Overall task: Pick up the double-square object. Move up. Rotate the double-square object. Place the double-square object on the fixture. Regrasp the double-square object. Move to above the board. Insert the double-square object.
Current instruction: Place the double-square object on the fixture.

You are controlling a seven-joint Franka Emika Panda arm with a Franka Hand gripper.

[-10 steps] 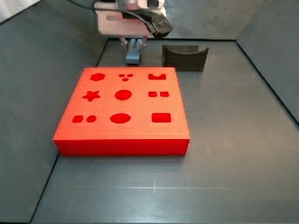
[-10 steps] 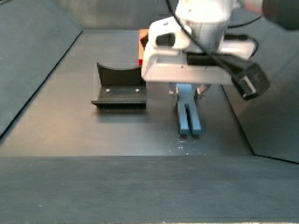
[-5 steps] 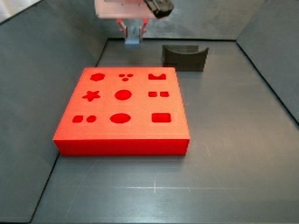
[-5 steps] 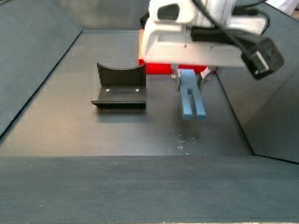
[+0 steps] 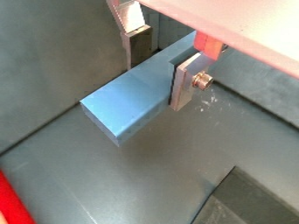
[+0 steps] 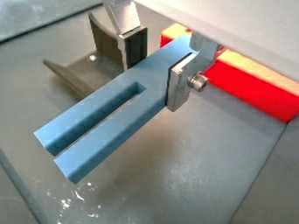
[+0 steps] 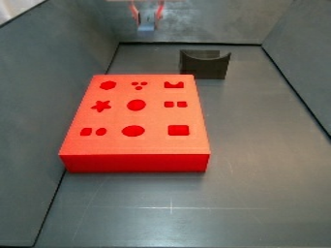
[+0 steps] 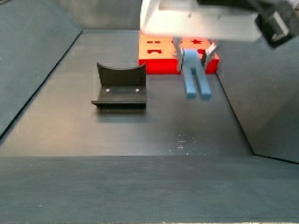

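The gripper (image 6: 158, 54) hangs high over the floor and clamps the double-square object (image 6: 103, 125). Its fingers (image 6: 180, 80) look like flat shiny metal with a small round screw, and the pads look dull and dark. The double-square object looks like smooth blue plastic, not shiny (it has an open gap between two prongs at one end). The board (image 7: 135, 124) at about 9 o'clock from the middle of a side view looks like smooth bright red plastic with a soft, matt top. The fixture (image 8: 118, 86) looks dark and dull. The floor (image 8: 128, 131) looks like smooth grey metal with a faint shine.
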